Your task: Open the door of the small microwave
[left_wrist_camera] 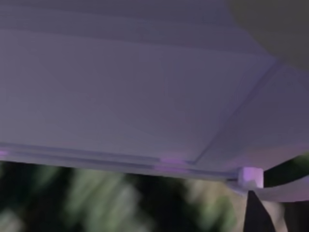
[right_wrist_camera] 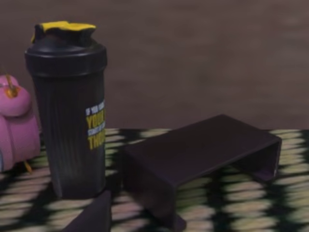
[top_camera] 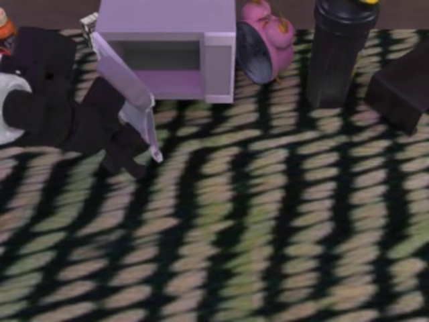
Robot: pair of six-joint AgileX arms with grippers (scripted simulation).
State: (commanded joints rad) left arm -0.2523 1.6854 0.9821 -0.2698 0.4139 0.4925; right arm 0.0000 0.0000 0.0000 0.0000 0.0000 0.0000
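Here, left claw (top_camera: 144,144) low at swung-out door (top_camera: 124,74) of small microwave (top_camera: 167,50), grip unclear, cannot tell

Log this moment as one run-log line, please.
left gripper: at door handle | door: swung partly open | small microwave: cavity exposed | right arm: out of view
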